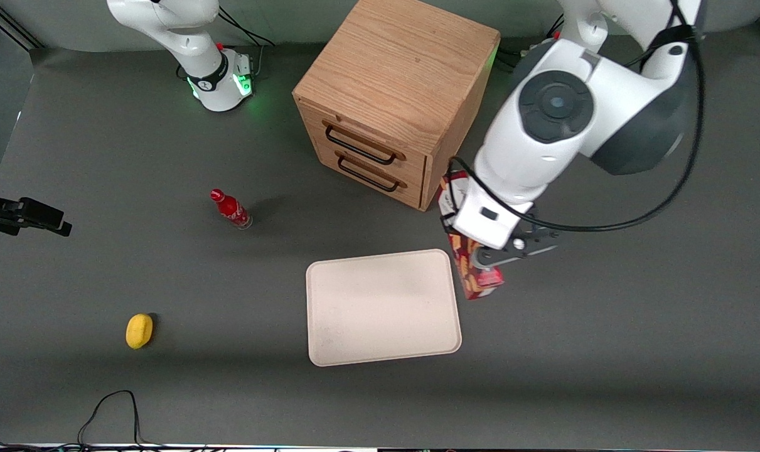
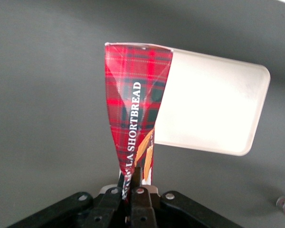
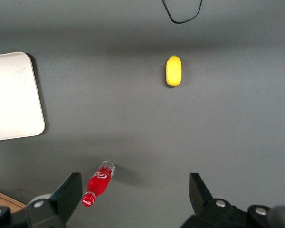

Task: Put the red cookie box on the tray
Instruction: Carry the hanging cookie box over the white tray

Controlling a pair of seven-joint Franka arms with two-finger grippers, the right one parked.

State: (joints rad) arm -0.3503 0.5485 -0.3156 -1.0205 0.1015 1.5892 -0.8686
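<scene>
From my remote station, I saw the left arm's gripper [image 1: 487, 260] pinching the red cookie box [image 1: 474, 279] near its middle, its fingers [image 2: 141, 187] pressed against the carton's narrow sides. The box hung in the gripper just beside the tray's [image 1: 383, 307] short edge on the working arm's side, between the tray and the wooden cabinet [image 1: 395, 94]; whether its lower end touched the table [image 1: 605, 351] I could not tell. In the wrist camera the box [image 2: 135, 114] stretched away from the gripper [image 2: 135, 190], its tartan side bearing the word "SHORTBREAD", with one long edge overlapping the cream tray [image 2: 213, 109] in the picture.

By my count the table held one tray, with nothing lying on it, one cookie box, one cabinet with two drawers, each drawer fitted with one dark handle, one small red bottle [image 1: 231, 209] and one yellow lemon-like fruit [image 1: 139, 330]. The bottle stood well apart from the tray, toward the parked arm's end of the table and farther from the front camera than the tray. The yellow fruit lay nearer the front camera than the bottle, also toward the parked arm's end. The parked arm's wrist camera showed the same single bottle [image 3: 99, 184], the single fruit [image 3: 174, 71] and a corner of the tray [image 3: 14, 95]. One black cable [image 1: 113, 408] looped on the table at the edge nearest the front camera.
</scene>
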